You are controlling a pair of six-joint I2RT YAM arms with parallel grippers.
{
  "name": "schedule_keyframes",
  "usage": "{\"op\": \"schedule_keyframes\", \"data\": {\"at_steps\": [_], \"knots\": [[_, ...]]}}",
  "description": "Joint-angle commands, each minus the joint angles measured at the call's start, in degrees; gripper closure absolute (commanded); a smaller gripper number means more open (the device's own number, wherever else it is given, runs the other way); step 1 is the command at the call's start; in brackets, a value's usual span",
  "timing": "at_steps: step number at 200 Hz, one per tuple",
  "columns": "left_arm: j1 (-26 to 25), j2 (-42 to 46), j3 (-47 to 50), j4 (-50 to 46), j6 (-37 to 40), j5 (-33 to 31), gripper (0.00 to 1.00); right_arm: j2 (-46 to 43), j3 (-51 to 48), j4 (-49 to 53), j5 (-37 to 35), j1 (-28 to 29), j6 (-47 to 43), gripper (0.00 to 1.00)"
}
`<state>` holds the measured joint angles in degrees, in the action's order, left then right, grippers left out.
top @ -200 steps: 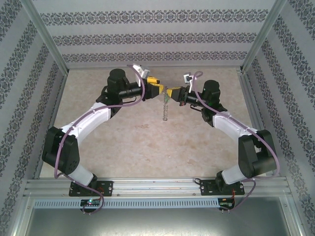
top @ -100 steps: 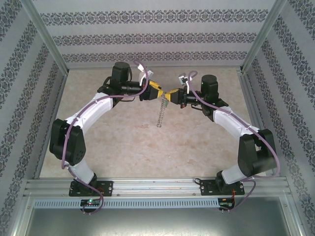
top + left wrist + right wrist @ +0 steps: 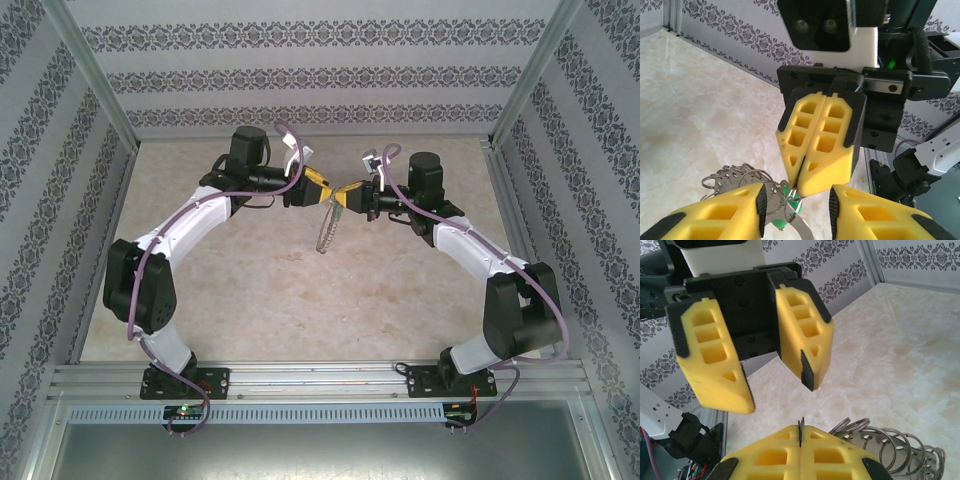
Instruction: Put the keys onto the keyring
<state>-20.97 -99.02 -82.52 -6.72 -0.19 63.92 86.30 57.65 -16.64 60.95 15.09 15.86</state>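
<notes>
My right gripper (image 3: 801, 434) is shut on the thin grey keyring (image 3: 801, 424), whose edge sticks up between its yellow pads. In the left wrist view the same right gripper (image 3: 797, 184) pinches the keyring (image 3: 790, 202) at its tip. The green-headed key (image 3: 788, 192) hangs right against the ring there; I cannot tell whether it is threaded on. My left gripper (image 3: 796, 199) stands open, one finger on each side of the key and ring, touching neither. From above, the left gripper (image 3: 325, 192) and right gripper (image 3: 343, 196) meet tip to tip, held above the table.
A chain-like string of rings (image 3: 325, 232) dangles from the keyring over the beige table (image 3: 260, 290); it shows as looped rings on a perforated strip (image 3: 890, 446). Patterned walls (image 3: 300, 75) and aluminium posts (image 3: 100, 90) enclose the table.
The left arm has dipped a little and its gripper has narrowed slightly at the right gripper's tip. The hanging chain has shifted left and now curves.
</notes>
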Motion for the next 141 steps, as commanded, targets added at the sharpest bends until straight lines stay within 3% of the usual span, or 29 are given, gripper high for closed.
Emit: {"op": "schedule_keyframes", "data": {"at_steps": [1,81,141], "knots": [[0.46,-1.24,-0.55,-0.14,0.54,1.55,0.61,-1.27,2.11,-2.33,1.94,-0.67,-0.85,1.0],[0.4,-3.21,-0.93,1.25,-0.63,3.89,0.61,-1.18,2.2,-2.87,1.59,-0.66,-0.51,1.0],[-0.39,-3.81,-0.49,2.93,-1.37,5.94,0.68,-0.63,2.51,-3.08,1.41,-0.57,-0.21,1.0]]}}
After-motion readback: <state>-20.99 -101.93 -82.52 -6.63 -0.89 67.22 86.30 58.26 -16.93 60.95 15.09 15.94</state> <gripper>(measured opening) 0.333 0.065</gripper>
